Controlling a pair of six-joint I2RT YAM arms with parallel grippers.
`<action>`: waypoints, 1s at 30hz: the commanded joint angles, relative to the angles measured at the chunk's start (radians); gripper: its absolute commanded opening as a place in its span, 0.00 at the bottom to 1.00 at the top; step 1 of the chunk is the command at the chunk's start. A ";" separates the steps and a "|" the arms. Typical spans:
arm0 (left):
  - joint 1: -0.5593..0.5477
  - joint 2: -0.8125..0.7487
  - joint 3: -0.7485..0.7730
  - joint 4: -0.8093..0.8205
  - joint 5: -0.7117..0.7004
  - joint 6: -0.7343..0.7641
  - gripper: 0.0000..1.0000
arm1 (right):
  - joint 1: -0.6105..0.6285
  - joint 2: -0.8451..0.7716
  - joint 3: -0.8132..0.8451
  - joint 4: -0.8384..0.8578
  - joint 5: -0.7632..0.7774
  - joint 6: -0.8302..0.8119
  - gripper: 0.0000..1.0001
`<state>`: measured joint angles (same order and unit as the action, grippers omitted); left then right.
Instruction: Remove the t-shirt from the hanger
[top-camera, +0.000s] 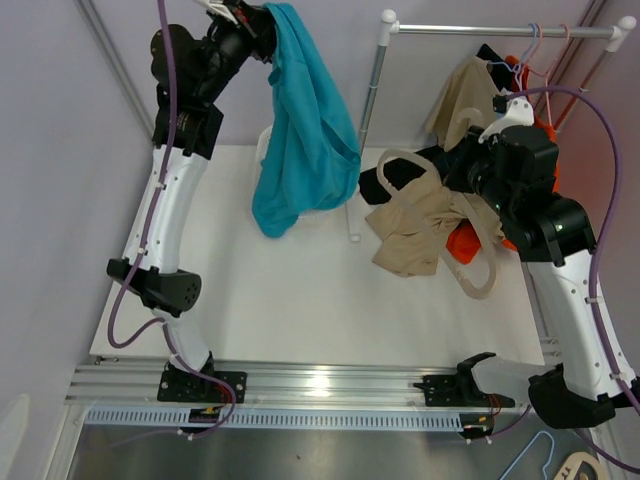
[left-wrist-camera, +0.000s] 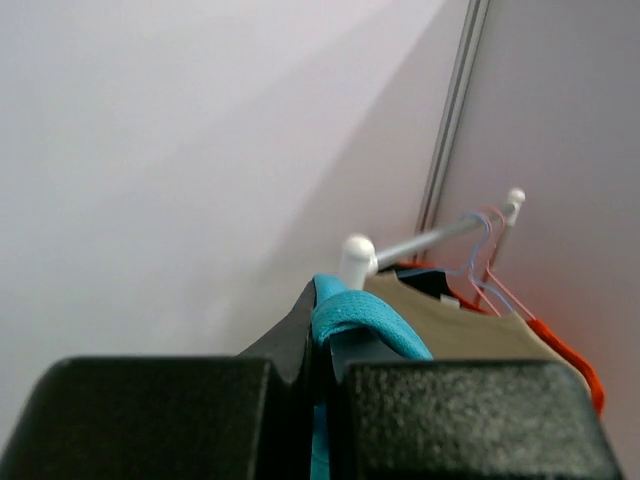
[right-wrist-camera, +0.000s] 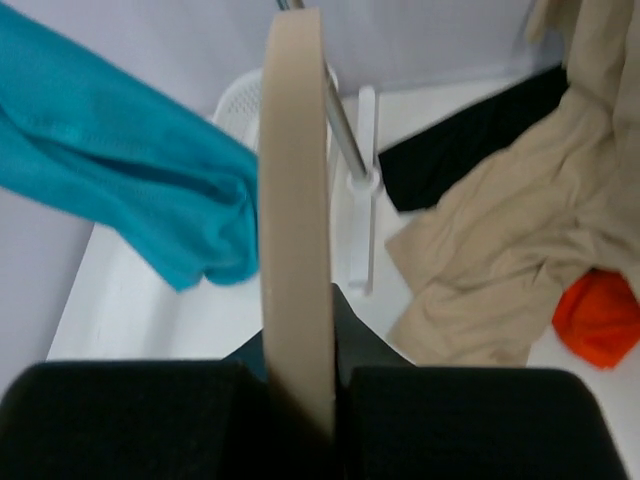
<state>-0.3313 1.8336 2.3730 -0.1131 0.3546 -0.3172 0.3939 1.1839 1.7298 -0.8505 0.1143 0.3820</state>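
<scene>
**Q:** Where did the teal t-shirt (top-camera: 300, 140) sit relative to the clothes rack (top-camera: 500, 30)?

**A:** Left of the rack's white upright. It hung high above the table (top-camera: 290, 300) from my left fingers (top-camera: 262, 38), with its lower folds draped down beside that post. My left fingers were clenched on a bunched teal edge of it, as the left wrist view showed. Whether a hanger was inside it, I could not tell.

**Q:** And the right fingers (top-camera: 452, 168)?

**A:** They were clamped on an empty beige hanger (top-camera: 420, 225), below the rack's rail. A beige garment lay crumpled on the table at the foot of the rack. An orange garment (top-camera: 462, 242) showed just beside it, and a black garment (top-camera: 385, 182) lay against the upright's base.

**Q:** What hung on the rack itself?

**A:** Hangers (top-camera: 530, 45) near the rail's right end carried beige, black and orange clothes. A white basket (right-wrist-camera: 240, 100) stood left of the rack, behind the teal cloth.
</scene>
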 joint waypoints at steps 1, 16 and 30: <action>0.049 0.024 0.098 0.268 0.063 -0.039 0.01 | -0.026 0.037 0.080 0.229 0.045 -0.055 0.00; 0.100 0.206 0.116 0.305 -0.107 0.073 0.01 | -0.170 0.371 0.164 0.755 0.099 -0.212 0.00; 0.110 0.434 0.002 -0.236 -0.189 -0.275 0.01 | -0.178 0.738 0.628 0.749 -0.047 -0.276 0.00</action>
<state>-0.2325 2.3089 2.3905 -0.1970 0.1909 -0.4541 0.2203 1.8690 2.2501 -0.1734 0.1043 0.1276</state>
